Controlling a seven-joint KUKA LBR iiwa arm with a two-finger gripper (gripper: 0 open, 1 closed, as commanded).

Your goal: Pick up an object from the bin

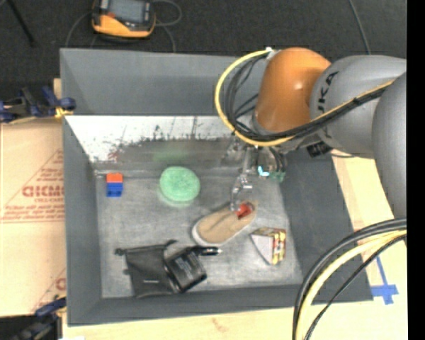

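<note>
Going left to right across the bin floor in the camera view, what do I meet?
In order: blue-and-orange block → green disc → tan shoe → wedge-shaped box. The black tool at the front spans several of these, so it is left out.

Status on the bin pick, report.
Gripper over right end of tan shoe, middle of the bin. Shoe lying flat. Small box close on its right, black tool near its left tip.

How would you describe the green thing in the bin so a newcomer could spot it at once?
In the grey bin, look mid-floor towards the back wall. The disc lies between a small blue-and-orange block and the gripper; it alone is round and green.
</note>
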